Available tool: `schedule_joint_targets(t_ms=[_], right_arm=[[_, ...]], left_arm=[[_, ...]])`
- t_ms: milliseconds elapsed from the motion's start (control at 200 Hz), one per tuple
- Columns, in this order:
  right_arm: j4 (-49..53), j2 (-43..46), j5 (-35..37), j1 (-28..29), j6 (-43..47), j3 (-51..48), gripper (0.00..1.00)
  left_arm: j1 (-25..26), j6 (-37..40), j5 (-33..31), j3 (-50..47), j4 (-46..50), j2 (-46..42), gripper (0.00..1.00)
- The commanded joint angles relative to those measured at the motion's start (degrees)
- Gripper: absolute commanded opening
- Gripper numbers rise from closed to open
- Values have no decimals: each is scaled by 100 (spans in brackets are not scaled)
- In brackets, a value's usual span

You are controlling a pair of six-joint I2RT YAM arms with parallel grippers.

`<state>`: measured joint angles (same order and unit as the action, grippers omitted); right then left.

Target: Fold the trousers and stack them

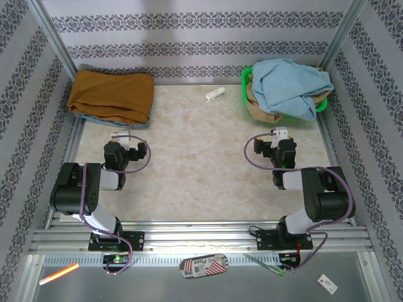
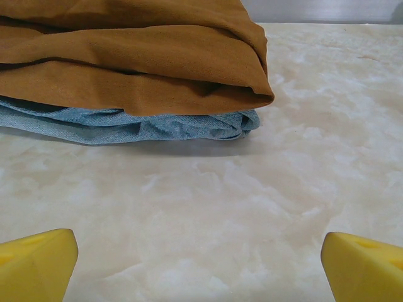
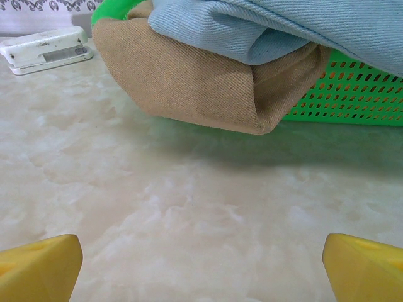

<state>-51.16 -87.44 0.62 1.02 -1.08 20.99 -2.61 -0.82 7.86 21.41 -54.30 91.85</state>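
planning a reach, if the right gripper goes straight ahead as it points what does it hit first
Probably the tan garment draped over the green basket's front, under the pale blue trousers. Bare table lies before it; depth is hard to judge.

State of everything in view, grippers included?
Trousers: crumpled, on top in basket
Basket: upright, overfull
Tan garment: bunched, hanging over basket rim
Orange garment: folded, on denim
Denim: folded, bottom of stack
Stapler: closed, lying flat
Left gripper: open, empty
Right gripper: open, empty
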Motion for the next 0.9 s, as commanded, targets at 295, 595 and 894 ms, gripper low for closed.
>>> schedule_joint_targets(t_ms=[295,595,894], right_arm=[[-17,59,-88,-75,-43,124,98],[1826,1227,941,569,365,715,98],[7049,2913,826,1061,-1575,3549,98]], left_arm=[[50,-175,-677,-69,-247,-86,99],[156,-305,-1232,554,2164,-1605,99],[173,-2573,-265,2752,5787,-3916,99]])
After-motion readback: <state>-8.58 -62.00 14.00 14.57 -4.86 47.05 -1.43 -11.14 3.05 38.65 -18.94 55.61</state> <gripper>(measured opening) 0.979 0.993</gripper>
